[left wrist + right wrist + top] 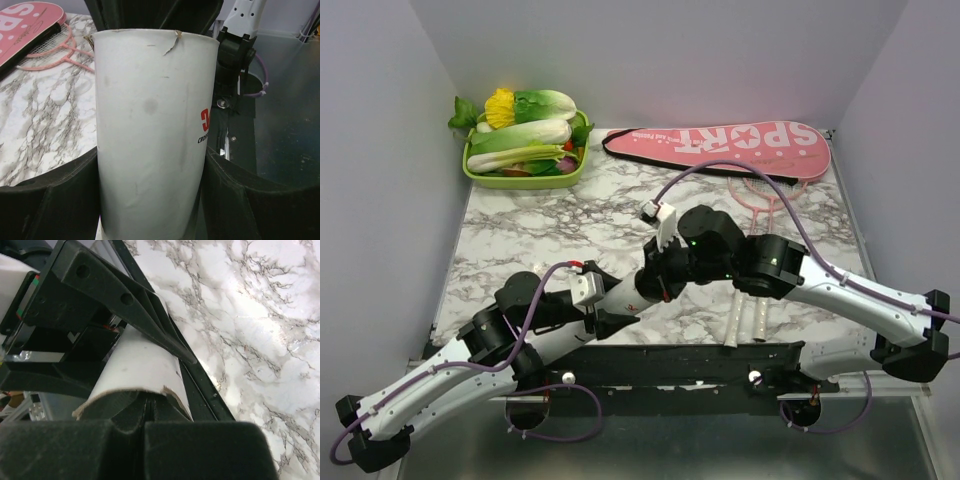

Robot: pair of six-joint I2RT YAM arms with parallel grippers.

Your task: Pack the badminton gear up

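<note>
So I've got the white tube (150,135) clamped across its body in my left fingers (625,300), spread wide around it, out by the near edge of the tabletop (570,220). My right fingers (146,407) are pinched fully shut and sit right at the tube's open mouth. I can't tell if there's anything between them or inside the tube.

Stuff that worries me:
- The rim is torn and frayed. If my right tips snag that flap while poking in, I'll rip it further or lever the tube sideways.
- The tube is smooth cardboard and I'm only squeezing the sides. A push along its length could probably slide it straight through my left grip.
- I'm near the edge, so a dropped tube likely rolls off.
- Both wrists are crowded together, so a sloppy move bumps one arm into the other.

The rackets (770,195) and pink cover (720,143) are across the tabletop, not packed yet.
</note>
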